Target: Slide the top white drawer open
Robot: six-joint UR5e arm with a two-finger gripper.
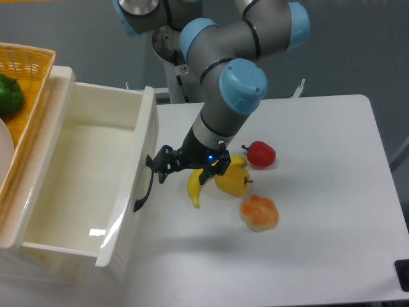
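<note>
The top white drawer [83, 173] stands pulled far out to the right, its deep cream-white inside bare and in full view. Its panelled front [137, 173] carries a curved black handle [143, 188]. My gripper [158, 167] sits just right of the handle's upper end, close to it or touching it. Its black fingers look spread and hold nothing that I can see. The arm comes down from the top centre.
A yellow wicker basket [29, 64] with a green pepper [9, 94] sits at the top left above the drawer. On the white table [319, 256] lie a banana [195, 188], a yellow pepper [233, 182], a red pepper [261, 154] and an orange fruit [259, 213], right beside the gripper.
</note>
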